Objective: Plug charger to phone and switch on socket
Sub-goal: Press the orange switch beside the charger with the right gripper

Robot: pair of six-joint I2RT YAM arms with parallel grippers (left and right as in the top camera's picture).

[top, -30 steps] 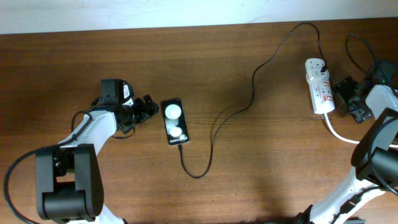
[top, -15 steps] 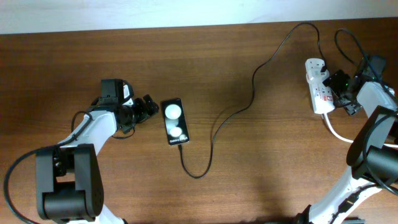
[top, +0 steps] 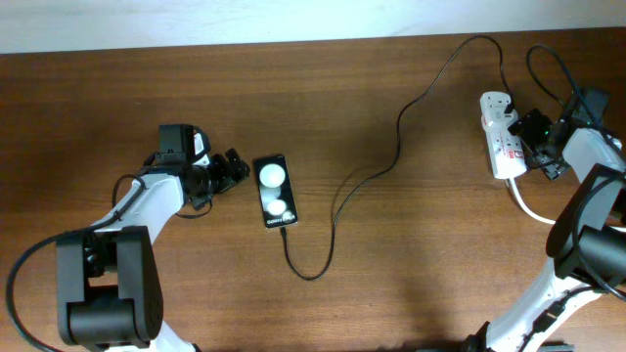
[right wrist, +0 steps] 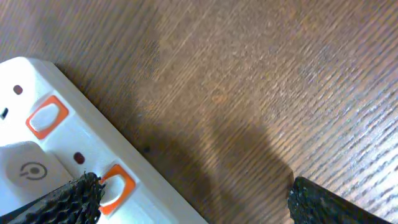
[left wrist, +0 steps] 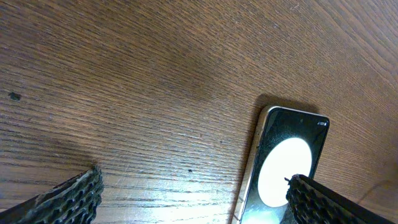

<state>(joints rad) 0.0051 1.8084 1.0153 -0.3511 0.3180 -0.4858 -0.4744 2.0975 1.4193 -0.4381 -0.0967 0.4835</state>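
Note:
The phone [top: 274, 192] lies flat on the table, a black slab with two white round spots; its top end shows in the left wrist view [left wrist: 283, 165]. The thin black charger cable [top: 396, 137] runs from the phone's near end in a loop up to the white socket strip [top: 501, 137] at the right. My left gripper [top: 232, 168] is open just left of the phone, one finger over its edge. My right gripper [top: 536, 137] is open at the socket's right side; its left finger sits on an orange switch [right wrist: 118, 185] of the strip [right wrist: 56, 143].
A thick white cord [top: 533, 207] leaves the socket's near end toward the right edge. Thin black cables [top: 548, 64] loop by the right arm. Bare wooden table [top: 411, 264] lies between phone and socket.
The right gripper moved left from beside the socket onto its right edge between one second ago and half a second ago, then held. The left arm and phone have not moved.

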